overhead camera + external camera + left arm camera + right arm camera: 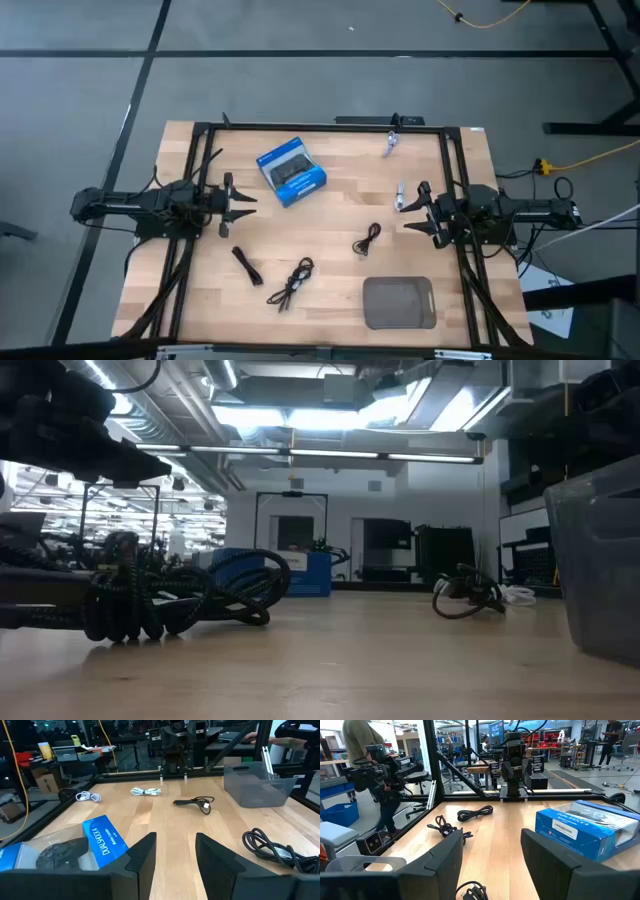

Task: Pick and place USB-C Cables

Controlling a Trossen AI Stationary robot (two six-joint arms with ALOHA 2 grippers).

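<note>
Several USB-C cables lie loose on the wooden table. Black coiled ones rest near the middle (368, 240), toward the near edge (292, 283) and beside it (247, 265). Two whitish ones lie near the far right corner (391, 142) and close to my right gripper (400, 195). My left gripper (240, 205) is open at the table's left, beside the blue box (291, 172); its wrist view shows the fingers (175, 855) apart with nothing between them. My right gripper (410, 212) is open at the table's right, its fingers (492, 850) holding nothing.
A grey tray (399, 302) sits near the table's near right edge, seen as a bin (255, 782) in the left wrist view. A black frame (300, 127) runs around the table. Bare wood lies between the grippers. A person (365, 750) stands beyond the table.
</note>
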